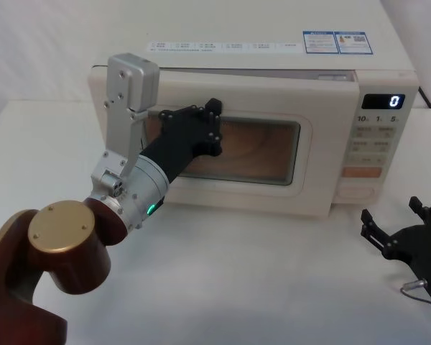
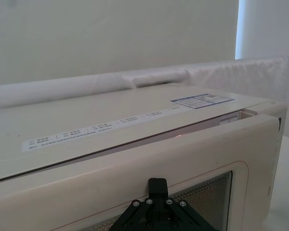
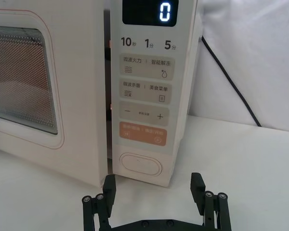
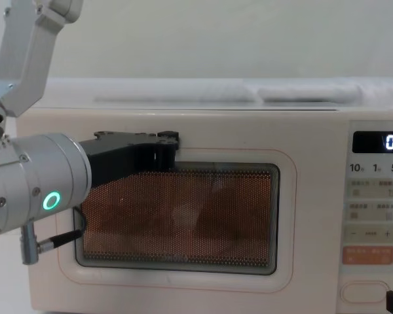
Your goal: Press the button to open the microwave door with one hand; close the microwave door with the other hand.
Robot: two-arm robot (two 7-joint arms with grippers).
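The microwave door (image 1: 312, 154) is cream with a dark window and stands slightly ajar. A lit gap runs along its top edge (image 2: 202, 126) and beside the control panel (image 3: 107, 96). My left gripper (image 1: 214, 122) is shut, its tip pressed against the upper left of the door window (image 4: 183, 216). The gripper's tip also shows in the left wrist view (image 2: 157, 185) and the chest view (image 4: 169, 140). The wide cream button (image 3: 140, 165) sits at the panel's bottom (image 1: 357, 192). My right gripper (image 3: 151, 185) is open and low over the table, just in front of the button and apart from it (image 1: 396, 218).
The display (image 1: 383, 101) reads 0, above an orange key (image 3: 142, 134). A black cable (image 3: 226, 72) runs down behind the microwave's right side. The white table (image 1: 258, 273) stretches in front of the microwave, and my left arm's brown joint (image 1: 65, 248) fills the lower left.
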